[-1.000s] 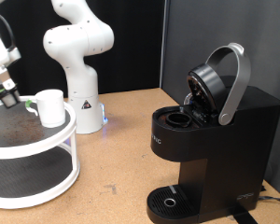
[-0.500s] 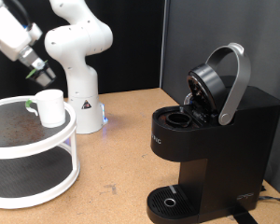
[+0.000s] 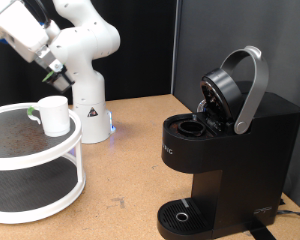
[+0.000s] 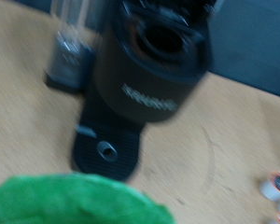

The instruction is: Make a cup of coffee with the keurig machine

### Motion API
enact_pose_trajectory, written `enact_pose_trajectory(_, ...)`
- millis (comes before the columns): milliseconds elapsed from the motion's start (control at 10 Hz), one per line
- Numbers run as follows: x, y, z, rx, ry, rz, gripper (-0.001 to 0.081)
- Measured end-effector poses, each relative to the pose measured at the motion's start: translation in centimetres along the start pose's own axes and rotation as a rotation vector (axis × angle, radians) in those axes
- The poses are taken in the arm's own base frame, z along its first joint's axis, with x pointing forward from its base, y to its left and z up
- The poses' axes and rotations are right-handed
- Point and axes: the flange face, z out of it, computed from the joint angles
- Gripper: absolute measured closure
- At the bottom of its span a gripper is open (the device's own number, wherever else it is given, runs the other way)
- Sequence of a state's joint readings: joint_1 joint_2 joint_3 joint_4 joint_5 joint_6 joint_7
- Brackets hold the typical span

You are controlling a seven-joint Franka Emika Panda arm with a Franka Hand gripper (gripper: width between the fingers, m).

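The keurig machine (image 3: 230,150) stands at the exterior view's right with its silver lid handle (image 3: 252,85) raised and its pod chamber (image 3: 190,127) open. It also shows, blurred, in the wrist view (image 4: 154,79). The white mug (image 3: 54,114) stands on the top tier of a round shelf (image 3: 30,160) at the left. My gripper (image 3: 56,72) hangs in the air above and just right of the mug, far from the machine. A blurred green thing (image 4: 75,201) fills the wrist view's near edge, the green covering on my gripper.
The arm's white base (image 3: 88,110) stands behind the shelf. The mug's handle is green. The machine's round drip tray (image 3: 180,215) is bare. Open tabletop lies between shelf and machine.
My gripper has risen from the shelf top beside the mug and moved up and to the right. The mug and the machine have not moved.
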State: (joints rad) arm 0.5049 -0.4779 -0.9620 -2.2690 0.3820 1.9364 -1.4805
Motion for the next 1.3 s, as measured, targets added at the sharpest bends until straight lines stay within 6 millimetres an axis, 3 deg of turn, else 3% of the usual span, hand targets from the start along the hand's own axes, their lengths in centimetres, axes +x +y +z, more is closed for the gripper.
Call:
enact_pose_trajectory(200, 2.2, -0.4, -0.6, 0.111, 0.028, 0.108, 0.0323)
enact_pose_trajectory(500, 6.0, 0.7, -0.6, 0.121, 0.007, 0.234, 0.0323)
enact_pose_trajectory(900, 8.8, 3.1, 2.9, 0.073, -0.181, 0.259, 0.0323)
enact_pose_trajectory(1100, 8.9, 2.9, 3.0, 0.096, -0.147, 0.270, 0.0323)
enact_pose_trajectory(1300, 11.0, 2.0, 4.4, 0.136, -0.135, 0.285, 0.0323)
